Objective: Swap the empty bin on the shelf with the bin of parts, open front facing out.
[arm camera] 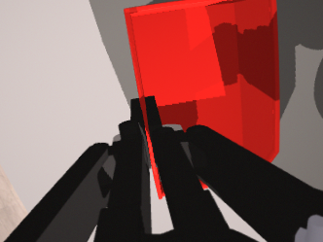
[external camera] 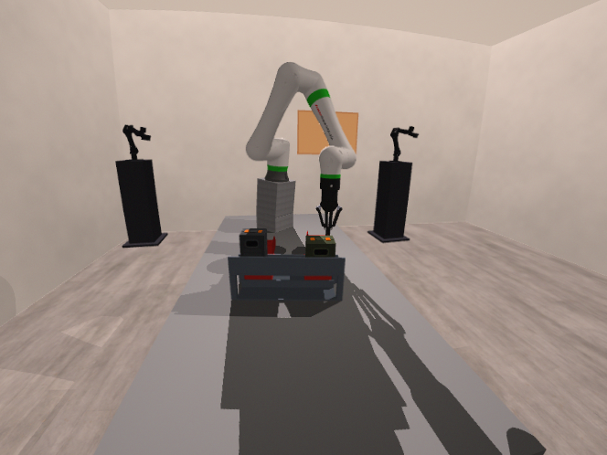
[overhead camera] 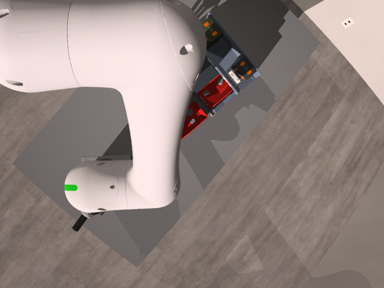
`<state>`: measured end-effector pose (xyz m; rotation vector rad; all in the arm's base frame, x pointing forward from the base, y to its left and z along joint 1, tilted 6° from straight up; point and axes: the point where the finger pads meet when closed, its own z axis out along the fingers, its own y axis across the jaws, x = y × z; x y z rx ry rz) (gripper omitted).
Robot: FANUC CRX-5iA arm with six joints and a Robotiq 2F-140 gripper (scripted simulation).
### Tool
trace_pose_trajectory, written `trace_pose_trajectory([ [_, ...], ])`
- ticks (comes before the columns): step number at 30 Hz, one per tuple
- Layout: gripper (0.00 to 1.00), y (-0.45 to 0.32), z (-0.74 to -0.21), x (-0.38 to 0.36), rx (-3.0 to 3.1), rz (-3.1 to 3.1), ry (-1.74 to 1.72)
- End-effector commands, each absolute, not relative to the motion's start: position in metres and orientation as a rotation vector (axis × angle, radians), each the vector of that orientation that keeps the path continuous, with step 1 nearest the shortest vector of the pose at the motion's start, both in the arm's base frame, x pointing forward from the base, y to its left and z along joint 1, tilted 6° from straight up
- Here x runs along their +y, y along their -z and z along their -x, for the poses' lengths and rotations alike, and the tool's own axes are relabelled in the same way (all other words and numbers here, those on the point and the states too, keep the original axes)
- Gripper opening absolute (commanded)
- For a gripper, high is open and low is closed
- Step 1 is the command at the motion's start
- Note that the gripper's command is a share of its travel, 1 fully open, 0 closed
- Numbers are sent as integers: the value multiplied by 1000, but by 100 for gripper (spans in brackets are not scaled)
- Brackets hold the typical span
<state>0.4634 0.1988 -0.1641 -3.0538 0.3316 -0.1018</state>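
My gripper is shut on a side wall of a red open bin. No parts show in this bin. I cannot tell whether it touches the table. In the top view the arm hides the fingers and this bin. Another red bin with grey parts lies partly under the arm's outline, at the front side of the shelf. A further red bin with grey parts sits at the shelf. More red shows low through the shelf's back. The gap is hidden.
A dark box and an olive box with orange marks stand on top of the shelf. The robot's grey pedestal stands behind the held bin in the exterior view. Two black stands flank the table.
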Motion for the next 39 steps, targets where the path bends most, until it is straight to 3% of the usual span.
trace_pose_trajectory([
  [1,10,170,-465,200,331,3053,104],
  [39,10,188,-466,201,331,3053,104],
])
